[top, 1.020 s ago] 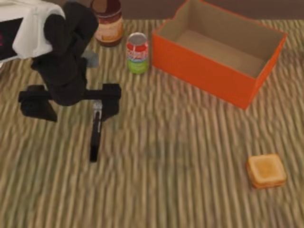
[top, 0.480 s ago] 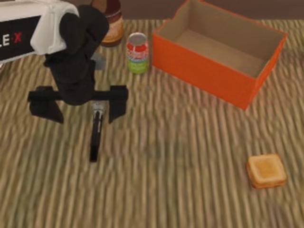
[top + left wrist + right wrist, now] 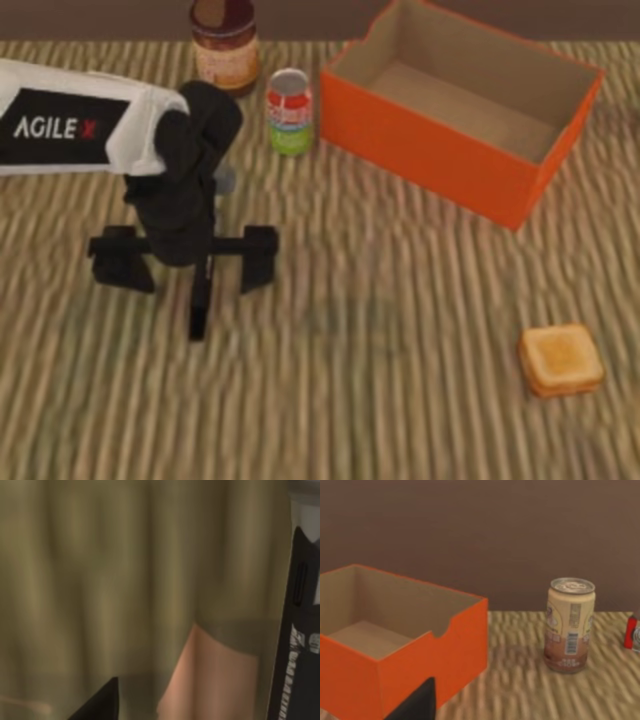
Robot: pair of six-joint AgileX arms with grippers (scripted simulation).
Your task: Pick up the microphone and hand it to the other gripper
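Even, soft light; left wrist view blurred.

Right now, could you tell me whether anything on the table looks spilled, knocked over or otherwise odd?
Nothing stands out. The microphone lies flat under the open left gripper; the can, jar and orange box stand upright.

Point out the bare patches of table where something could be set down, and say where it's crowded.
Free: the wide stretch between the microphone and the toast, below the orange box; also the near-left corner. Crowded: the far left, where the left gripper, open, hangs over the microphone beside the can and jar.
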